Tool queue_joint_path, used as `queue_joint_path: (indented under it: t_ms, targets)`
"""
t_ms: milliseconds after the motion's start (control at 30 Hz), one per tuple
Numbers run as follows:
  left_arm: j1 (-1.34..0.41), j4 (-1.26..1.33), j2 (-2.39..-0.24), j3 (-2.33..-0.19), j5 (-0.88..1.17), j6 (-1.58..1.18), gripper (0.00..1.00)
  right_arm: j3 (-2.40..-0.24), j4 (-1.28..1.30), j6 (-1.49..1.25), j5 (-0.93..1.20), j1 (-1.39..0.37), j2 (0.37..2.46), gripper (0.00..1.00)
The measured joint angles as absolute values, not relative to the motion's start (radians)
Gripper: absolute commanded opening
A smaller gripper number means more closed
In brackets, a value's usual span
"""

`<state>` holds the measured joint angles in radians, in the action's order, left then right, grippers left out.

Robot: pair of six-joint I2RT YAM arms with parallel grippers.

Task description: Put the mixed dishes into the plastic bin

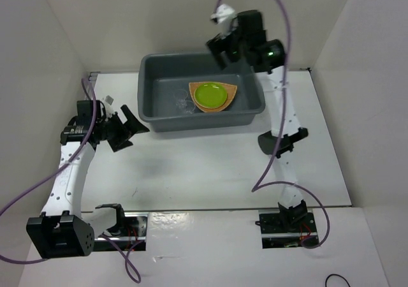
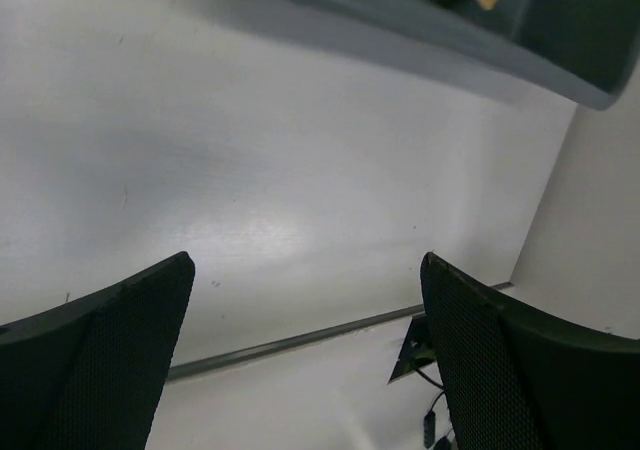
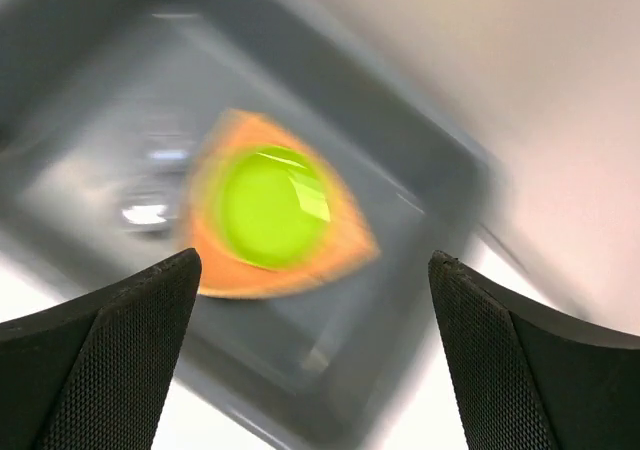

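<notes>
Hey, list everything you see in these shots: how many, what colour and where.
bin: one, dark grey, far middle of the table
plate: one, orange-brown, inside the bin, right part
dish: one, lime green, on the plate
cups: count unclear, clear, inside the bin, left of the plate
table: one, white, under everything
cables: purple, along both arms
left gripper: one, black, open, over the table left of the bin
right gripper: one, black, open, above the bin

Grey bin (image 1: 146,90) upright, containing an orange plate (image 1: 231,96) lying flat right of centre, a green dish (image 1: 210,94) resting on it, clear cups (image 1: 182,101) just beside its left edge.
</notes>
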<state>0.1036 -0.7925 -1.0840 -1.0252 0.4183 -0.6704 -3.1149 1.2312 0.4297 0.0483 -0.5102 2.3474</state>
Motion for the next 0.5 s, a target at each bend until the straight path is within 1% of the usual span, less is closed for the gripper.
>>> queue_joint_path:
  t_ms: [67,133,200,300,433,500]
  targets:
    - [0.104,-0.762,-1.098,-1.063,0.449,-0.630,1.00,-3.074,1.233,0.383,-0.005,-0.413,2.286,0.99]
    - [0.104,-0.730,-1.110,-1.102,0.476,-0.598,1.00,-2.954,1.237,0.359,-0.023,-0.299,2.201,0.99]
    - [0.104,-0.700,-1.124,-1.130,0.497,-0.563,1.00,-2.759,1.247,0.355,0.017,-0.199,2.095,0.99]
    - [0.104,-0.669,-1.157,-1.141,0.515,-0.525,1.00,-2.397,1.253,0.358,0.075,-0.096,1.911,0.99]
    - [0.104,-0.661,-1.212,-1.143,0.521,-0.499,1.00,-1.960,1.238,0.368,0.131,-0.049,1.670,0.99]
    - [0.104,-0.661,-1.234,-1.156,0.521,-0.495,1.00,-1.802,1.240,0.373,0.169,-0.014,1.565,0.99]
